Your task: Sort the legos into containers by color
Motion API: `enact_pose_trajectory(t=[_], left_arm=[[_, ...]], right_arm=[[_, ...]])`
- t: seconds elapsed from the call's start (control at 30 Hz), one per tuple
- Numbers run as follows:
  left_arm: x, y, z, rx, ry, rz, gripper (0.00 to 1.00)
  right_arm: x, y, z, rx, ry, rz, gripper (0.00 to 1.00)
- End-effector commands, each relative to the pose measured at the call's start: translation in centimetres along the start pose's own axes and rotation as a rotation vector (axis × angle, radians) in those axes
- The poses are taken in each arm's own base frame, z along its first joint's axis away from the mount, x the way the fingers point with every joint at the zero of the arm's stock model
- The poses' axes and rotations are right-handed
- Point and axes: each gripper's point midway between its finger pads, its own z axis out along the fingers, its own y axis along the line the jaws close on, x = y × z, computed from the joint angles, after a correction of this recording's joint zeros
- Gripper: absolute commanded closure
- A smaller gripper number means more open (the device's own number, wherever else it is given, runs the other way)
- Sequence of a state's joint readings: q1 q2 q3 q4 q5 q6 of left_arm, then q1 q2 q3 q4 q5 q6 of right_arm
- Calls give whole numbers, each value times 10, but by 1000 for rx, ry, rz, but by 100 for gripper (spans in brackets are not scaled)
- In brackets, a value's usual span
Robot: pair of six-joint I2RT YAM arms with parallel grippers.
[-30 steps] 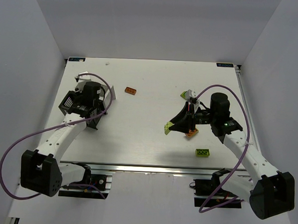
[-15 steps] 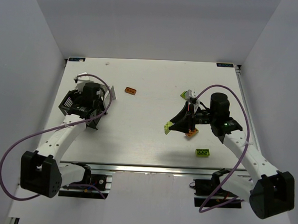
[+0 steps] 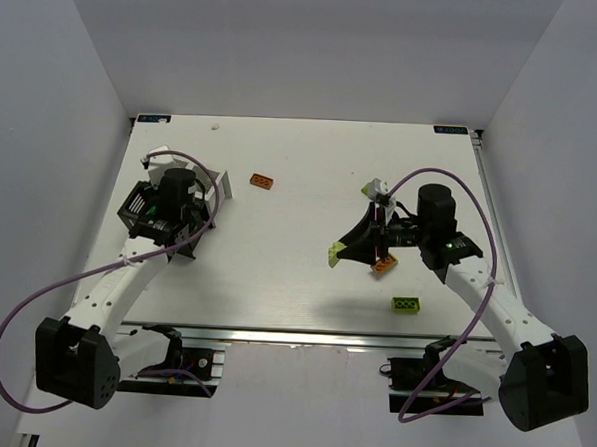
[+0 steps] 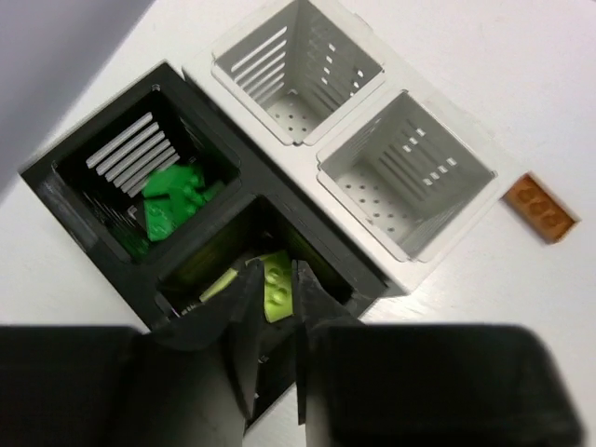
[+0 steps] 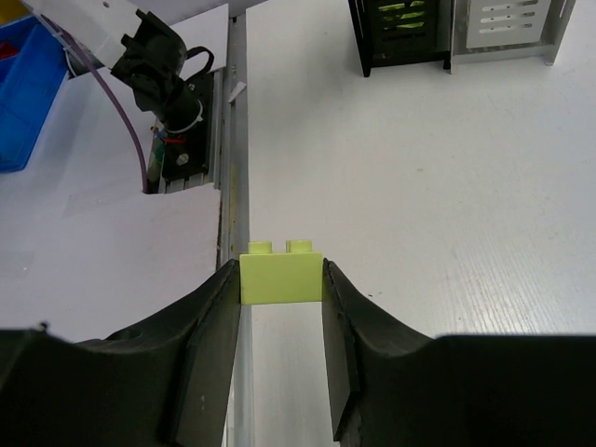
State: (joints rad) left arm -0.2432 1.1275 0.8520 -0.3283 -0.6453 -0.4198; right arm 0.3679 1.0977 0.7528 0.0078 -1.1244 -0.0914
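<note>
We find the left hand [image 4: 275, 277] closed over the black container [image 4: 244, 191] — right hand [image 5: 281, 289] gripping a lime lego [image 5: 279, 272].

The white table [image 3: 298, 224] carries little. At its left side a black container [image 4: 70, 209] and a white container [image 4: 312, 149] stand pressed side by side, each with two square wells. Near the white one, not touching it, an orange brick [image 3: 263, 181] lies flat, hollow underside up. Well apart, by the near right edge, sits a lime brick [image 3: 406, 305]; a second orange brick [image 3: 382, 267] lies near it, partly hidden from above
</note>
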Motion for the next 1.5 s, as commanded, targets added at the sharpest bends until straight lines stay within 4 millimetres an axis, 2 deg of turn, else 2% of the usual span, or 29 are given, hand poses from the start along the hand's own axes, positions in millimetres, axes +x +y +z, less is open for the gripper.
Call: enact_pose_trajectory(t=[0.0,0.03,0.07,0.1,0.13,0.17,0.2,0.23,0.27,0.3,0.37,0.4,0.43,0.47,0.5,0.53,0.57,0.6,0.63,0.7,0.73,0.77,0.8,0.83,0.9,0.97,1.1,1.23,1.47], left_arm=[[-23,-10,-18,117,-71,-74,88],[-33,-13,-29,174,-104,-96,98],[-28,-24,-36,262,-94,-91,99],[-37,-30,-43,313,-132,-98,100],[-46,-29,-55,352,-172,-120,98],[-47,-28,-59,365,-185,-128,94],[-53,-25,-64,366,-208,-141,89],[-58,-22,-68,366,-227,-148,84],[-67,-16,-77,366,-260,-167,72],[-71,-9,-80,350,-282,-179,68],[-78,-2,-90,351,-320,-208,60],[-83,5,-99,358,-354,-232,58],[-86,10,-103,351,-374,-246,55],[-87,14,-106,347,-388,-257,55],[-92,20,-115,351,-420,-276,54],[-91,27,-115,327,-430,-284,53],[-92,31,-117,317,-441,-292,51],[-92,35,-118,306,-448,-295,49],[-96,41,-121,289,-465,-309,48],[-98,45,-124,278,-476,-319,47],[-100,47,-127,278,-485,-328,46],[-101,49,-127,270,-490,-333,46],[-101,50,-128,267,-492,-333,46],[-102,52,-130,268,-499,-339,46],[-103,53,-131,268,-505,-340,46],[-102,52,-130,270,-501,-336,46],[-101,50,-128,272,-494,-327,46],[-103,50,-132,286,-503,-334,45],[-102,47,-132,299,-501,-330,45]], right_arm=[[-19,-7,11,12,-2,-89,100],[-13,-4,25,-19,29,-86,100],[-10,-9,34,1,56,-99,100],[-17,-9,43,-8,80,-143,100],[-7,-5,64,-53,126,-138,100],[-7,-9,75,-43,148,-158,100],[-25,-4,92,-71,147,-217,100],[-15,-15,109,-79,184,-198,100],[-21,-22,120,-73,192,-213,100],[-24,-27,132,-74,201,-219,100],[-42,-41,168,-96,209,-248,100],[-46,-46,181,-101,215,-254,100],[-31,-55,204,-126,250,-248,100],[-63,-56,218,-123,218,-309,100],[-68,-60,229,-122,217,-333,100],[-53,-67,250,-137,242,-327,100],[-84,-69,260,-122,187,-389,100],[-87,-72,270,-124,171,-400,100],[-80,-77,283,-127,169,-395,100],[-100,-79,298,-112,98,-427,100],[-94,-85,308,-106,95,-416,100],[-99,-89,313,-75,78,-411,100],[-115,-87,318,-73,31,-427,100],[-112,-92,327,-53,22,-420,100],[-125,-89,333,-50,-22,-414,100],[-130,-92,344,-34,-64,-413,100],[-126,-94,360,-28,-92,-385,100],[-103,-102,372,-11,-64,-373,100],[-90,-107,381,0,-52,-395,70]])
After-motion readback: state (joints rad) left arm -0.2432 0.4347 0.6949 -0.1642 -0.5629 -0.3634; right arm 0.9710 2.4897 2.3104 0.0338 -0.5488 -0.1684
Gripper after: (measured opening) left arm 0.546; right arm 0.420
